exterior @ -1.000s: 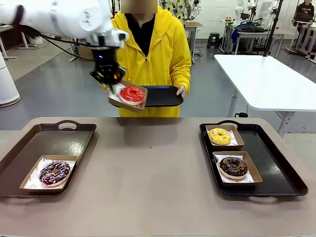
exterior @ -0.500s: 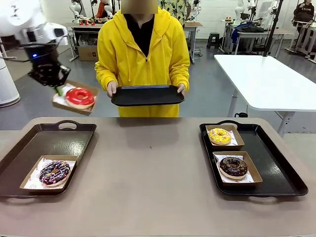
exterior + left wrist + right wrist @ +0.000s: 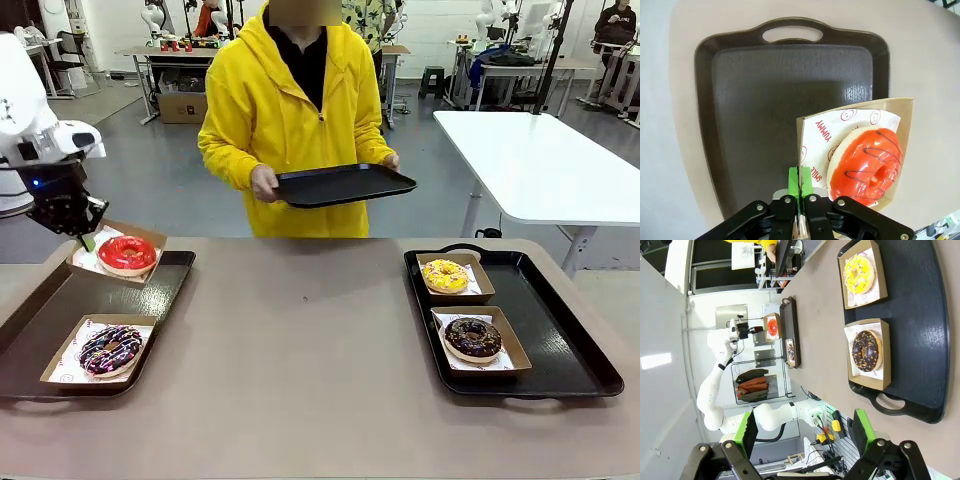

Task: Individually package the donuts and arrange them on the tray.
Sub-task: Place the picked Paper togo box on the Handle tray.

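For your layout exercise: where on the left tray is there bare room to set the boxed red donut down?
Left tray: bare floor between its handle end and the drizzle donut's box. Crowded only at that near corner. The left pincer holds the red donut's box above the far edge.

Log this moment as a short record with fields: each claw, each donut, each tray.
left claw: shut on the edge of the paper-lined brown cardboard box with the red-glazed ring donut, held above the left tray's far end
right claw: open, holding nothing
left dark plastic tray: dark donut with pink-white drizzle, boxed, near end
right dark plastic tray: yellow-iced donut and chocolate sprinkled donut, each boxed
person's black tray: held in both hands, nothing on it
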`<state>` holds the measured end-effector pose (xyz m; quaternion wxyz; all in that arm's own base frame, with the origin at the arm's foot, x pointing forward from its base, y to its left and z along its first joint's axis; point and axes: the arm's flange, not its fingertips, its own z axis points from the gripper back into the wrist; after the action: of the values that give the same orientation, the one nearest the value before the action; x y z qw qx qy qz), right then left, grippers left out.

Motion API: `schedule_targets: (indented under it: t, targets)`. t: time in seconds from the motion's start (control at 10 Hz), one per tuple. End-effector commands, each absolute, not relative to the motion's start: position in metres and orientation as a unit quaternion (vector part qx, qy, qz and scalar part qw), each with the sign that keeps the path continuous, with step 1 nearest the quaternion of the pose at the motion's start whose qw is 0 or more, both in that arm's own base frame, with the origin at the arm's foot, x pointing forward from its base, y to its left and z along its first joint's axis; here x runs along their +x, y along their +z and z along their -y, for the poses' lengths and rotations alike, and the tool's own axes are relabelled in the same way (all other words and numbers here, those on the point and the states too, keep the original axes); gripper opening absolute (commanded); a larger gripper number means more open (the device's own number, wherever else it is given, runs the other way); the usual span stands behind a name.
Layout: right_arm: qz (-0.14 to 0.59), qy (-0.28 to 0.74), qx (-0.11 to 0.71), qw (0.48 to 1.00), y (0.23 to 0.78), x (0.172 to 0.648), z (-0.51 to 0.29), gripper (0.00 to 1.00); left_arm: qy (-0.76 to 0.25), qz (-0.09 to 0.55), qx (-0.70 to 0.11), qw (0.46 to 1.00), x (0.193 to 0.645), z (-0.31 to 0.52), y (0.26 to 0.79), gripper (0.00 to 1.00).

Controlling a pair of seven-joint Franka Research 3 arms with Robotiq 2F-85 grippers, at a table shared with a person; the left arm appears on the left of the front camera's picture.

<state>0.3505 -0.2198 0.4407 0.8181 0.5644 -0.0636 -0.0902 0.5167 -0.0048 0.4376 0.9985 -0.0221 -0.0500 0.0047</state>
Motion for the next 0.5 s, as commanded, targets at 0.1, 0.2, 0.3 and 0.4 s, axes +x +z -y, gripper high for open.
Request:
schedule_targets:
  t: [0.1,0.2,0.3,0.4]
  targets:
    - [0.064,-0.089,0.566,0.817,0.442,0.349,0.219,1.0,-0.044,0.062,-0.038,0.996,0.534,0.011,0.431,0.01]
    - [0.064,-0.089,0.566,0.817,0.442,0.349,0.219,1.0,-0.01,0.047,-0.021,0.999,0.523,0.006,0.425,0.01]
    - [0.064,-0.089,0.566,0.817,0.442,0.349,0.219,1.0,-0.01,0.047,-0.021,0.999,0.523,0.006,0.425,0.01]
    - [0.064,-0.089,0.566,0.817,0.442,0.349,0.219,1.0,-0.01,0.047,-0.021,0.999,0.523,0.006,0.425,0.01]
